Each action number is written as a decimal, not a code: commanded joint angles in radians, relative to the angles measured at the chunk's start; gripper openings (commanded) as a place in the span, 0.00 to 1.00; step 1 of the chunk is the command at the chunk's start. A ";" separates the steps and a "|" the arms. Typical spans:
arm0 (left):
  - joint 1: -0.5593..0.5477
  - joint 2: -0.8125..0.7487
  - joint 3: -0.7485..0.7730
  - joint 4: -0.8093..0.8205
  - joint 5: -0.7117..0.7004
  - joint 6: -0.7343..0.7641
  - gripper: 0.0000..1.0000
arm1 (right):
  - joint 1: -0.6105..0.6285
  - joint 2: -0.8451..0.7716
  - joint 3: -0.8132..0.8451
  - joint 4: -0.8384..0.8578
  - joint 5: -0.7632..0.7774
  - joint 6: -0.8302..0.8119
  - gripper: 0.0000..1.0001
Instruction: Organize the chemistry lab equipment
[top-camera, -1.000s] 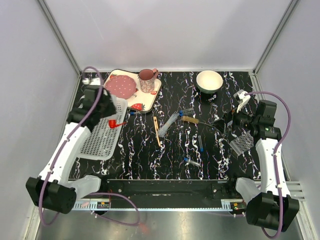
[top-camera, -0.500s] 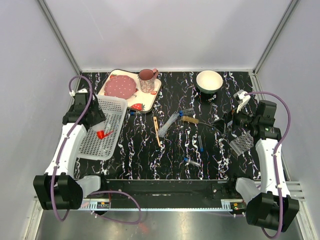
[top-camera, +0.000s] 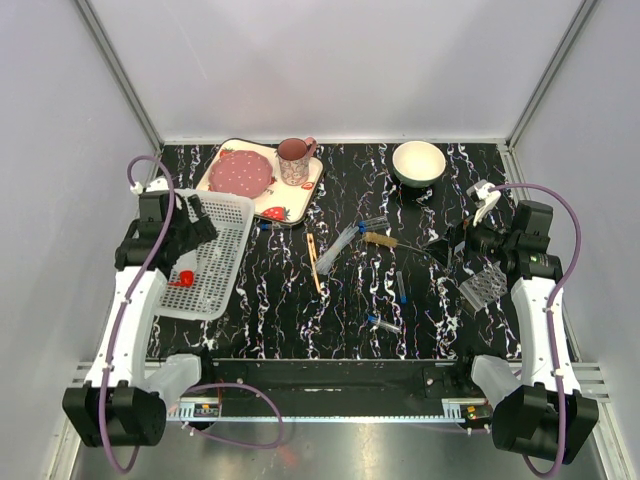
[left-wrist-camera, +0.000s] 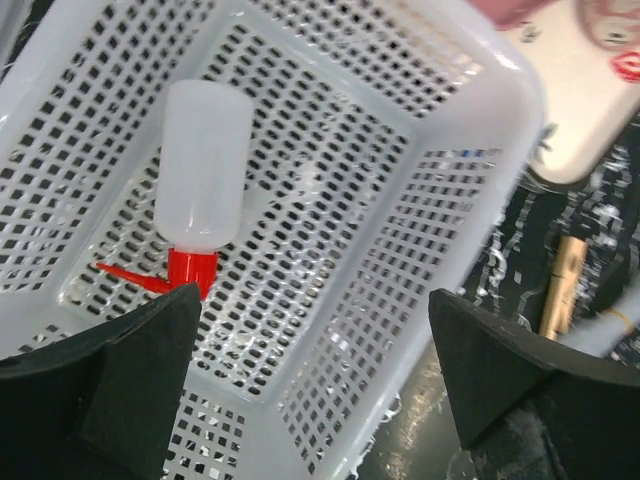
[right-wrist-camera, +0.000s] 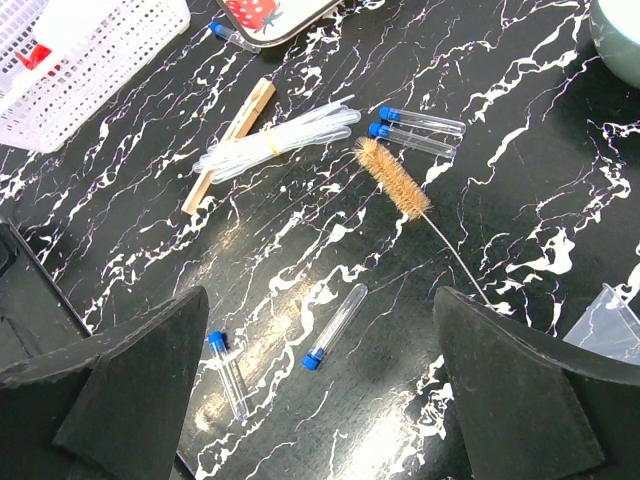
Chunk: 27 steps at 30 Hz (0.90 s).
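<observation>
The left gripper (left-wrist-camera: 312, 300) hangs over the white perforated basket (top-camera: 228, 300) at the table's left with its jaws spread wide and nothing between them. The white squeeze bottle (left-wrist-camera: 205, 165) lies on its side on the basket floor, its red cap near one fingertip. Mid-table lie a wooden stick (right-wrist-camera: 232, 135) under a banded bundle of clear tubes (right-wrist-camera: 285, 140), a bristle brush (right-wrist-camera: 392, 172) and blue-capped test tubes (right-wrist-camera: 420, 125) scattered about. Farther right, the right gripper (right-wrist-camera: 320, 300) hovers above the marbled table (top-camera: 350, 190), jaws released and empty, with the clear tube rack (top-camera: 483, 285) just beside its arm.
</observation>
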 joint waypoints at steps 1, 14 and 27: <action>0.003 -0.099 -0.010 0.072 0.234 0.047 0.99 | 0.000 -0.009 -0.005 0.014 -0.013 -0.023 1.00; 0.003 -0.242 -0.110 0.158 0.639 0.020 0.99 | 0.000 0.023 0.101 -0.136 0.057 -0.126 1.00; 0.003 -0.326 -0.243 0.334 0.923 -0.061 0.99 | -0.001 0.072 0.112 -0.156 0.039 -0.101 1.00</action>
